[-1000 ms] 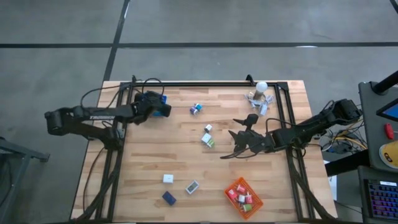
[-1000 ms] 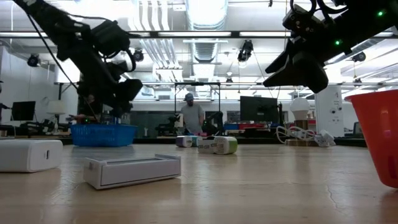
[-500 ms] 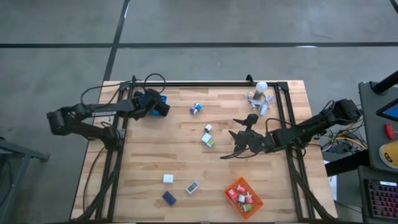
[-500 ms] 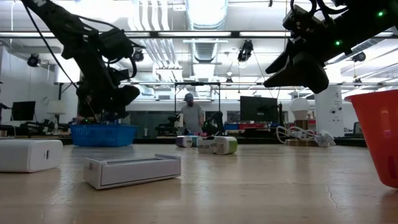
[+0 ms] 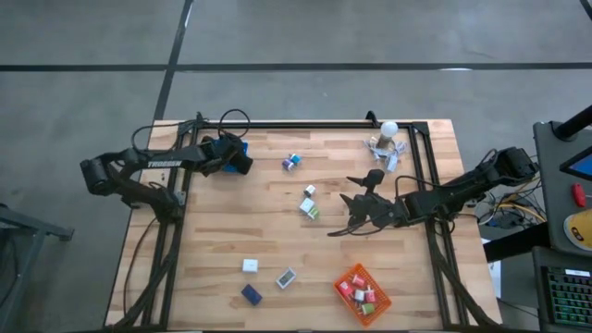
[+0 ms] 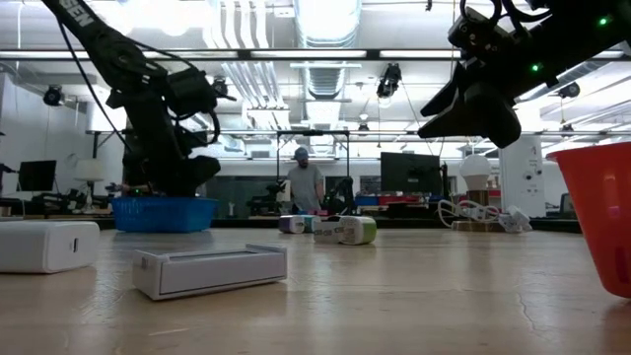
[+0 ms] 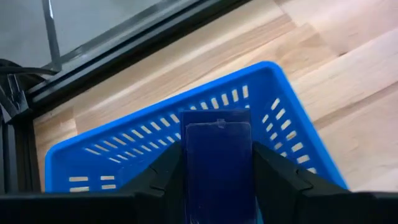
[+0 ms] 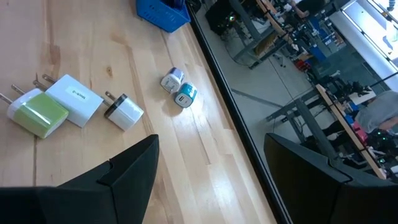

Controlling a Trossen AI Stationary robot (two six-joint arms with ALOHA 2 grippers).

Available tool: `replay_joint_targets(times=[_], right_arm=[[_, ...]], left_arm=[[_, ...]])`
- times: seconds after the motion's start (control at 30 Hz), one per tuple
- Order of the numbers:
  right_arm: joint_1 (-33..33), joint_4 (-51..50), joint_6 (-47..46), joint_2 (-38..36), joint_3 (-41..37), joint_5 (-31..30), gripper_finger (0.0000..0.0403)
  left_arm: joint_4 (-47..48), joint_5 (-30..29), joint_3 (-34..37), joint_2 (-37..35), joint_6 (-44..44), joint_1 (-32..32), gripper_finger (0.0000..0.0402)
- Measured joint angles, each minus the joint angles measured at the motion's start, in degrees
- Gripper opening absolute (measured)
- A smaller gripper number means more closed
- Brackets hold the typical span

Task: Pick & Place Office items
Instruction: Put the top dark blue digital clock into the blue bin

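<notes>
Nearest the low camera, on the wooden table [image 5: 277, 231], a flat grey-and-white box [image 6: 210, 269] and a white block [image 6: 47, 245] are lying loose, with a dark blue block [image 5: 251, 294] beside them in the overhead view; all three seem to be waiting to be collected. At the near right corner, an orange mesh basket [image 5: 349, 298] is already holding several small red, pink and green pieces, which suggests it is one sorting bin.

Further in, at mid-table, a white and green pair of plug-like blocks [image 8: 53, 106] and a small white cube [image 8: 124, 112] are sitting together. Just to their right, the right gripper [image 5: 354, 215] is hovering above the wood with its fingers spread wide and nothing between them, apparently idling.

Beyond that, two tiny pieces in blue and teal [image 5: 292, 162] are resting near the far edge, and a white bulb lamp with a bundled white cord is standing at the far right corner.

Farthest left, the left gripper [image 7: 216, 205] is hanging directly over the blue mesh basket [image 7: 130, 155], its fingers closed around a dark blue box [image 7: 217, 162]. Its position above the basket's opening suggests it is about to drop the box inside.

In the room behind, a person is standing.
</notes>
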State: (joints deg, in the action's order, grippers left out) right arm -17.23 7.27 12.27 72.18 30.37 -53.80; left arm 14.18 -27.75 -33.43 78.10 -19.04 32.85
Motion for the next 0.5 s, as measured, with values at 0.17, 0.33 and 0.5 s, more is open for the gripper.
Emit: replay_joint_targets(times=[0.17,0.33,0.5], right_arm=[[0.0,0.0,0.1,0.0,0.0,0.0,0.0286],[0.0,0.0,0.1,0.0,0.0,0.0,0.0285],[0.0,0.0,0.1,0.0,0.0,0.0,0.0285]], left_arm=[[-0.8,2.6,-0.1,1.9,0.5,0.5,0.0145],[-0.4,5.1,0.0,2.8,0.8,0.5,0.0145],[-0.4,5.7,0.0,2.9,1.1,0.5,0.0145]])
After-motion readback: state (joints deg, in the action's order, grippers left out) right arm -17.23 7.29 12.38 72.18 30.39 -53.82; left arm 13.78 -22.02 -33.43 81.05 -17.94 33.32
